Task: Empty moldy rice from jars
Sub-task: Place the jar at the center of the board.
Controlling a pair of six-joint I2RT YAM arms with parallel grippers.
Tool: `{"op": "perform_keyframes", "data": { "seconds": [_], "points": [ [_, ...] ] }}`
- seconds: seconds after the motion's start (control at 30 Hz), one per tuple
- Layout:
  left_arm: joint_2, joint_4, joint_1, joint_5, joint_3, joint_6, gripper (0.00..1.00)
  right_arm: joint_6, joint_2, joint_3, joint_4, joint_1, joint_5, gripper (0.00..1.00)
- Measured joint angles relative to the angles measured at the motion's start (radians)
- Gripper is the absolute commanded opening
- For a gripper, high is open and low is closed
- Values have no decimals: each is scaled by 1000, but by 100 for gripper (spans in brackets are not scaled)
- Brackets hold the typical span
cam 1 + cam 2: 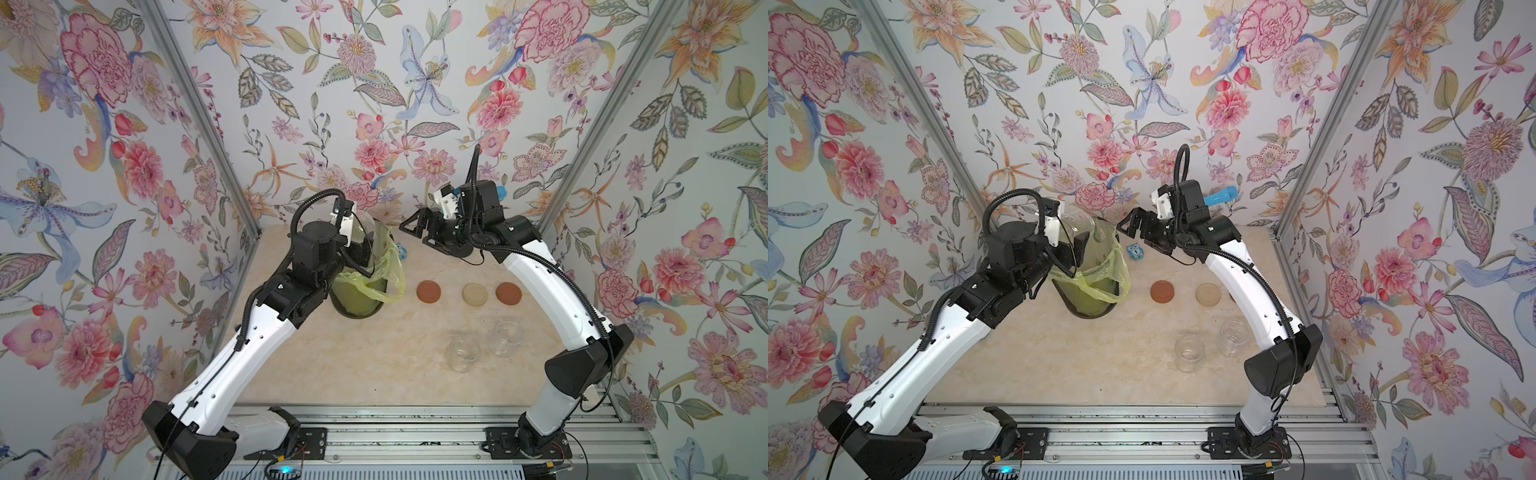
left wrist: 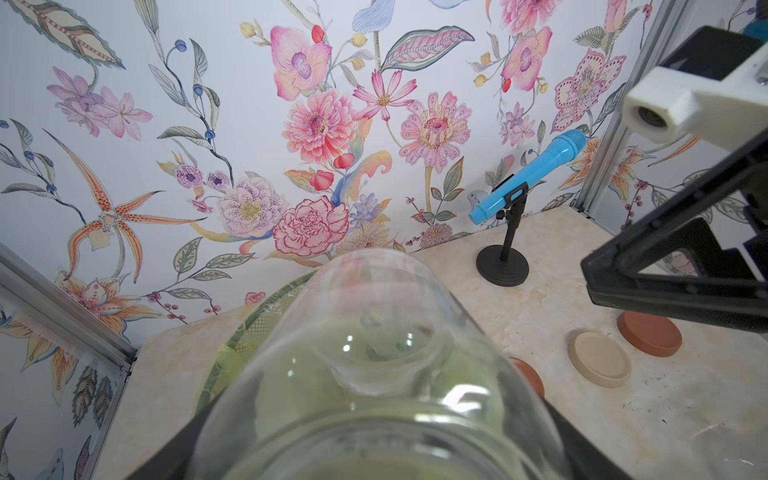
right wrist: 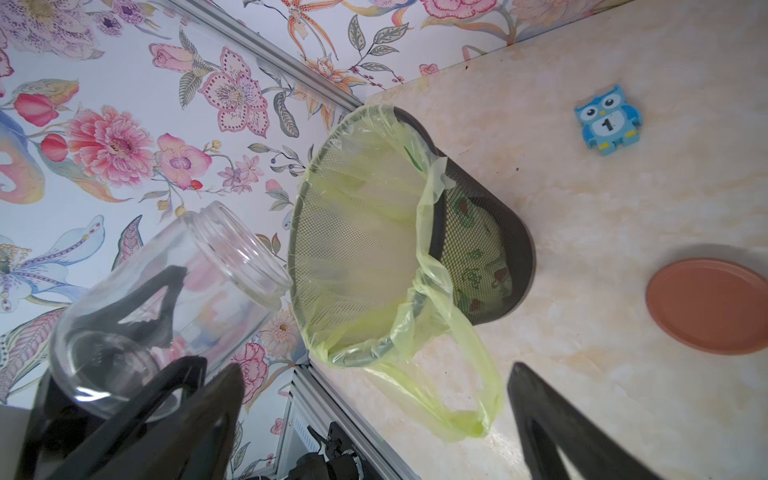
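Note:
My left gripper point(image 1: 358, 239) is shut on a clear jar point(image 1: 365, 226), tipped with its mouth over the dark mesh bin point(image 1: 357, 305) lined with a yellow-green bag. That jar point(image 3: 166, 307) looks empty; in the left wrist view it point(image 2: 365, 353) fills the space between the jaws. Two more open jars point(image 1: 463, 353) point(image 1: 507, 336) stand empty at the front right. A pale beige patch point(image 3: 374, 249) shows inside the bag; I cannot tell if it is the moldy rice. My right gripper point(image 1: 415, 232) hangs open and holds nothing, just right of the bin's rim point(image 3: 297, 216).
Two reddish-brown lids point(image 1: 429, 291) point(image 1: 508, 293) and a beige lid point(image 1: 475, 294) lie in a row mid-table. A blue owl toy point(image 3: 607, 120) sits behind the bin. A blue toy microphone on a stand point(image 2: 528, 178) is at the back right corner. Flowered walls close three sides.

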Motion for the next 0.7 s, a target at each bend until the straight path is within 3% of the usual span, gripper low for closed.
{"op": "perform_keyframes", "data": {
  "seconds": [0.43, 0.7],
  "points": [
    [-157, 385, 0, 26, -353, 140, 0, 304, 71, 137, 1, 35, -67, 100],
    [-154, 523, 51, 182, -380, 128, 0, 469, 93, 148, 19, 45, -74, 100]
  ]
}}
